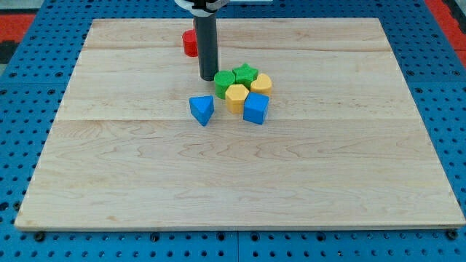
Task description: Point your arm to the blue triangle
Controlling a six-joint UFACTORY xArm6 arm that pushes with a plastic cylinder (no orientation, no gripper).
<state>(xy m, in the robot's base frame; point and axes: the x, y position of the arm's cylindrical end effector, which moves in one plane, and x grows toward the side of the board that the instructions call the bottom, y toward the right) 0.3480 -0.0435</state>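
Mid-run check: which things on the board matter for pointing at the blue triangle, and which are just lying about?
In the job:
- blue triangle, standing apart at the cluster's left
- my tip, above it toward the view's top, not touching

Lying about:
- blue cube
- yellow block
- second yellow block
- green block
- green star
- red block, partly behind the rod

Lab: blue pegboard bench (44,29)

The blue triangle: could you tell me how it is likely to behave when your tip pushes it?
The blue triangle looks rigid and flat-based, so it should slide on the smooth board, not roll. A push on a slanted face would probably turn it. My tip sits above it, beside the green block.
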